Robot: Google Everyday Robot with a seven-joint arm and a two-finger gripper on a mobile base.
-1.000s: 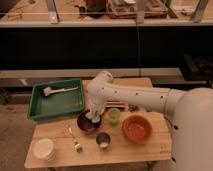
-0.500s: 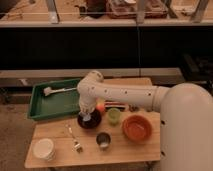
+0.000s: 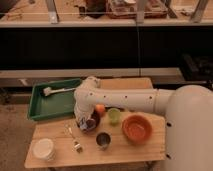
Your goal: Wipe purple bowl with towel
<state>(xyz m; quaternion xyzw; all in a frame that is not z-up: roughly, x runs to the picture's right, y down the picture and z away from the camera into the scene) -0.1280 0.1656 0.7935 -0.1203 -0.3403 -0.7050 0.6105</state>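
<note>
The purple bowl (image 3: 90,123) is dark and sits on the wooden table (image 3: 120,152), left of centre. My white arm reaches in from the right, bends at a rounded joint (image 3: 89,90) and points down. My gripper (image 3: 84,119) is at the bowl, in or just over its left side, and hides part of it. I cannot make out a towel; it may be hidden under the gripper.
A green tray (image 3: 37,107) holding a white brush (image 3: 56,91) stands at the back left. Around the bowl are an orange ball (image 3: 100,108), a green cup (image 3: 114,116), an orange bowl (image 3: 137,128), a metal cup (image 3: 103,141), a fork (image 3: 75,139) and a white bowl (image 3: 43,148).
My arm has swung left: the bent joint has moved towards the tray. The gripper has shifted slightly left while staying at the purple bowl.
</note>
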